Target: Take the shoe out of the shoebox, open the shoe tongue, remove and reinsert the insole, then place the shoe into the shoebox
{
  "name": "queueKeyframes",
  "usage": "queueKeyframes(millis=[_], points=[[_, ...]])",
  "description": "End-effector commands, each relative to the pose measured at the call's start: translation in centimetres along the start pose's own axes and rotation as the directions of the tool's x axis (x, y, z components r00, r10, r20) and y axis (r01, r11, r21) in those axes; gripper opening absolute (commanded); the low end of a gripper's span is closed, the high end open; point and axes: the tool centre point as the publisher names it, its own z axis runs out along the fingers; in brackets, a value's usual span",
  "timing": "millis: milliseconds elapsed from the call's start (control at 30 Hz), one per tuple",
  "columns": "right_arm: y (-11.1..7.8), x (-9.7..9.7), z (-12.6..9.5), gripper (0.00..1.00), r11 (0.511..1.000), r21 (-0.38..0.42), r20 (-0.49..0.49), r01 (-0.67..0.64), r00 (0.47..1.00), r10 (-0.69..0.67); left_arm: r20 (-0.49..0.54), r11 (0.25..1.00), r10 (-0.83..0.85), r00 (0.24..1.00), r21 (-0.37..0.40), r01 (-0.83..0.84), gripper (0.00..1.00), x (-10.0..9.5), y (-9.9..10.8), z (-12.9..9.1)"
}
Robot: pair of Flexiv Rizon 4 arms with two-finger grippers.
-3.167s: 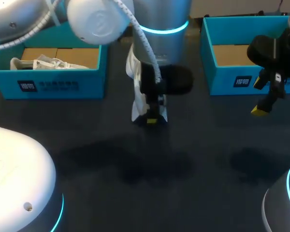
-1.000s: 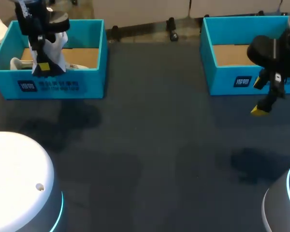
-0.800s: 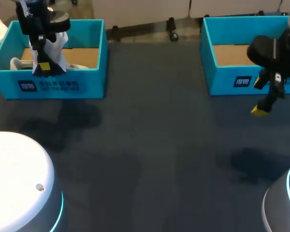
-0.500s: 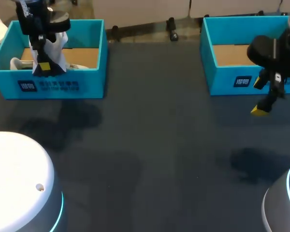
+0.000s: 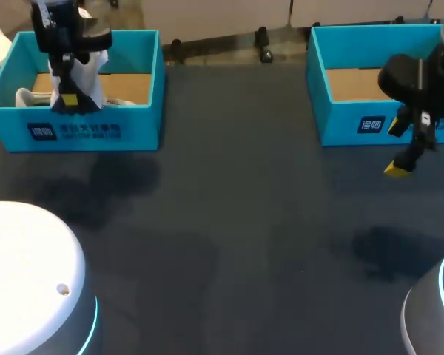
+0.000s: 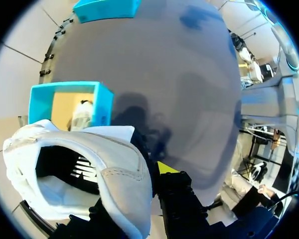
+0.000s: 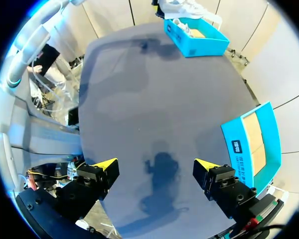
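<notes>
My left gripper [image 5: 68, 100] is shut on a white shoe [image 5: 86, 68] and holds it over the left teal shoebox [image 5: 96, 132]. In the left wrist view the shoe [image 6: 104, 169] fills the space by the fingers, its opening facing the camera; one yellow fingertip [image 6: 164, 167] presses its side and the other is hidden. A second white shoe [image 5: 28, 96] lies along the box's front side. My right gripper [image 7: 154, 164] hangs open over bare table, in front of the right teal shoebox [image 5: 370, 126], nothing between its fingers.
The right shoebox [image 7: 249, 144] shows only its cardboard floor. A broad dark tabletop [image 5: 237, 222] spreads between the two boxes. My arms' white bases [image 5: 22, 281] stand at the near corners.
Three seconds ago the left arm held the shoe over the table's middle; it now holds it over the left box. In the last second it shifted only slightly. The right arm stayed still.
</notes>
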Motion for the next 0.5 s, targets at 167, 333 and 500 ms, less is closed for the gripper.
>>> queueKeyframes(millis=[167, 333, 500], points=[[0.1, -0.2, 0.1, 1.0, 1.0, 0.004, -0.003, -0.001, 1.0, 0.001, -0.001, 1.0, -0.021, 1.0, 0.018, 0.021, 0.0, -4.1, 1.9, -1.1], [0.1, -0.2, 0.1, 1.0, 1.0, 0.004, -0.003, -0.001, 1.0, 0.001, 0.023, 1.0, -0.019, 1.0, 0.024, 0.018, 0.0, -6.0, 3.4, -1.5], [0.1, -0.2, 0.1, 1.0, 1.0, 0.004, -0.003, -0.001, 1.0, 0.001, 0.04, 0.999, -0.036, 0.999, 0.03, 0.035, 0.0, -7.8, 4.9, -1.5]])
